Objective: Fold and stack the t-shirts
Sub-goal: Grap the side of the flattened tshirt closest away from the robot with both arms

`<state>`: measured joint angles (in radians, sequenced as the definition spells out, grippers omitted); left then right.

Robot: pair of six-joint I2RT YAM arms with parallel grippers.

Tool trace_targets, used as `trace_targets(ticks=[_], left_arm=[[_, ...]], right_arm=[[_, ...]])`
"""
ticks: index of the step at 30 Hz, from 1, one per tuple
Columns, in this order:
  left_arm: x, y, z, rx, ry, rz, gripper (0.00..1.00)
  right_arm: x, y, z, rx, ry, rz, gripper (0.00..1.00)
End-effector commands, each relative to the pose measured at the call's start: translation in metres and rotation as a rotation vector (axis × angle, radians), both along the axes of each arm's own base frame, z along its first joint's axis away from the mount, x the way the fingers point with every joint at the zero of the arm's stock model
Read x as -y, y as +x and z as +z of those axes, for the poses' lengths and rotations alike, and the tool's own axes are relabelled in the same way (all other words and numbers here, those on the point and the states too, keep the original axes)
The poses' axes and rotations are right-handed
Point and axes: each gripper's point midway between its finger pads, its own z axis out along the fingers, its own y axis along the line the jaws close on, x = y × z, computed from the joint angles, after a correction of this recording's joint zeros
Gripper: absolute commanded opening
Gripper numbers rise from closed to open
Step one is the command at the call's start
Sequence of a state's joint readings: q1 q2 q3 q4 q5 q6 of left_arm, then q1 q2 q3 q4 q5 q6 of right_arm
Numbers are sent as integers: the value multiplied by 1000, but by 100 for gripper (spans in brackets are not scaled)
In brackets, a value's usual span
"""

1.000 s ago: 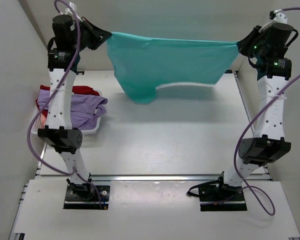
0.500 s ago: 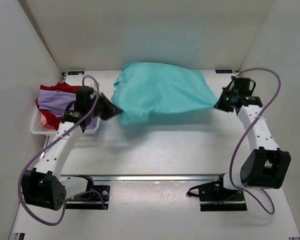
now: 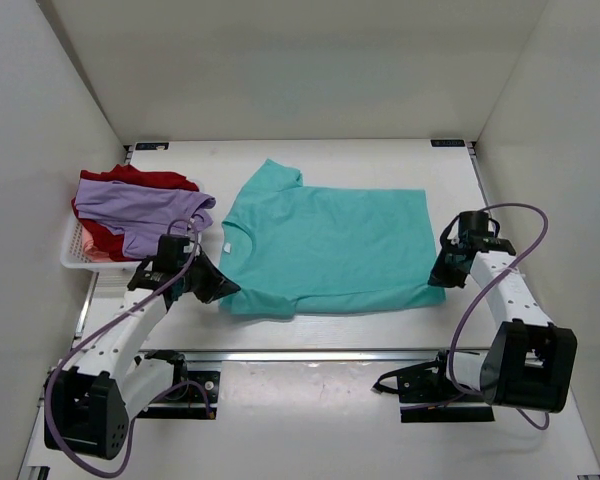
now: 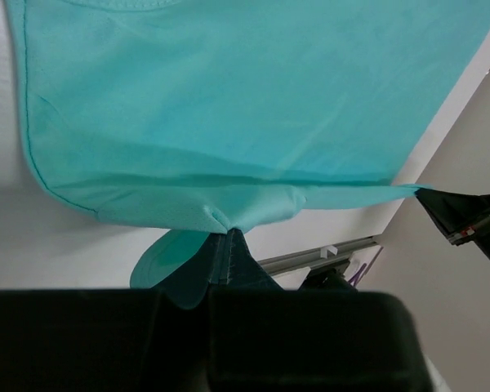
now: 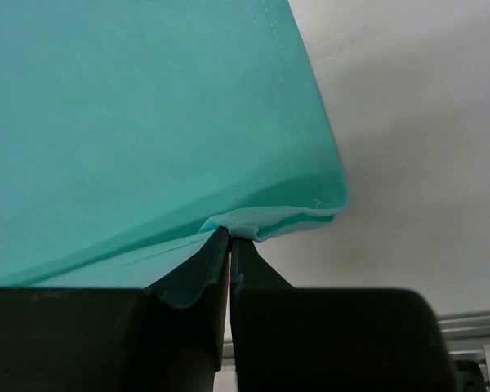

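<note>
You are seeing the teal t-shirt (image 3: 330,245) lying flat mid-worktop (image 3: 380,160), its long axis running left to right with the collar leftward. The left gripper (image 3: 228,290) and right gripper (image 3: 437,282) are each pinching one near corner of the cloth. The shirt's far edge is therefore lying straight ahead of both arms, neither being nearer.

Teal t-shirt (image 3: 330,250) lies flat, centre, collar leftward; lavender t-shirt (image 3: 140,205) crumpled atop the red t-shirt (image 3: 145,178), far left.

Bright even light, soft shadows.
</note>
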<state>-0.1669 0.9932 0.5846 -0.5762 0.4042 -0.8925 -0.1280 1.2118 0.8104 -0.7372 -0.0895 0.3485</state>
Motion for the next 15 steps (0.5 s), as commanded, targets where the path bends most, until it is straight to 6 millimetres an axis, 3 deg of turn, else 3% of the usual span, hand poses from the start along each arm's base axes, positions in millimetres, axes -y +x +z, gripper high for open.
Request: trace_targets(ticks=[1, 5, 10, 15], left_arm=[[3, -12, -3, -27, -32, -7, 0], [0, -2, -8, -27, -34, 20, 0], [7, 28, 6, 3, -27, 10, 0], [9, 51, 7, -9, -25, 20, 0]], right_arm=[[5, -10, -4, -25, -3, -44, 0], [5, -6, -12, -60, 19, -52, 0], [11, 1, -18, -76, 4, -50, 0], [14, 14, -21, -90, 7, -43, 0]])
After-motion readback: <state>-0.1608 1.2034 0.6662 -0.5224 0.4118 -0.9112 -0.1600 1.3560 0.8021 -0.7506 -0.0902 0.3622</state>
